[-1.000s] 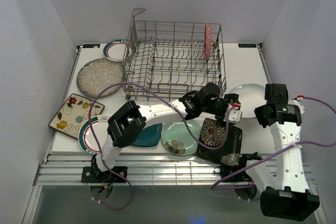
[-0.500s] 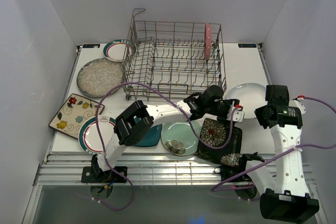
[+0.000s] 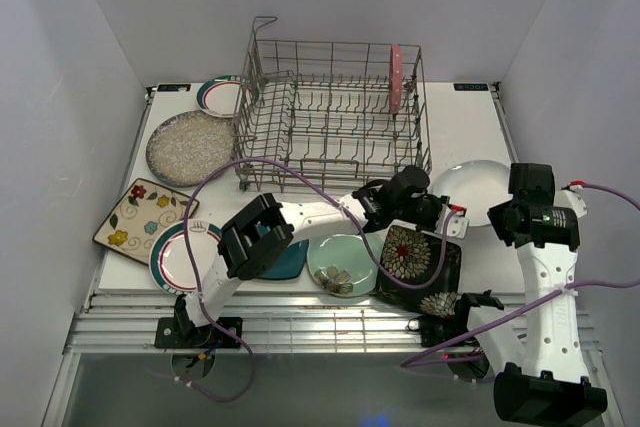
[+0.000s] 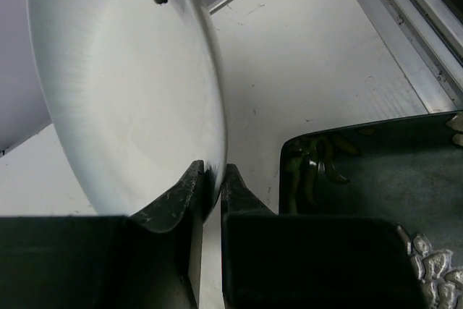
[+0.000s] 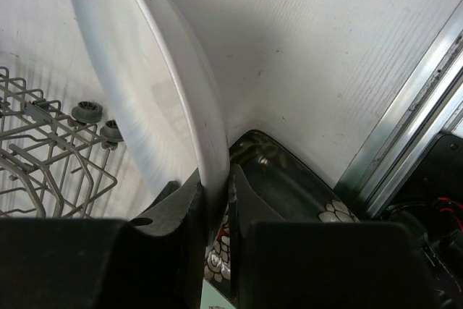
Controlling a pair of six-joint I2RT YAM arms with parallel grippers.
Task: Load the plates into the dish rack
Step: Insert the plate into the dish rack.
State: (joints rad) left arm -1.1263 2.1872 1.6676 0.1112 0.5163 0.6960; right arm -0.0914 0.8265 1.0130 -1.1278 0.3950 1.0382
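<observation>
Your left gripper (image 4: 211,175) just pinched shut on the white oval plate (image 3: 472,179), just right of the dish rack (image 3: 335,57) (right gripper (image 5: 215,179) clamps it too). Handover looks ready.

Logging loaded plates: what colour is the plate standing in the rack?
Pink plate; clearest in top external view.

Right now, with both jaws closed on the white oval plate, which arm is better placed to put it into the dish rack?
Left, probably. The left jaws pinch the white oval plate on its edge nearer the dish rack; the right jaws hold the opposite edge, farther from the rack.
</observation>
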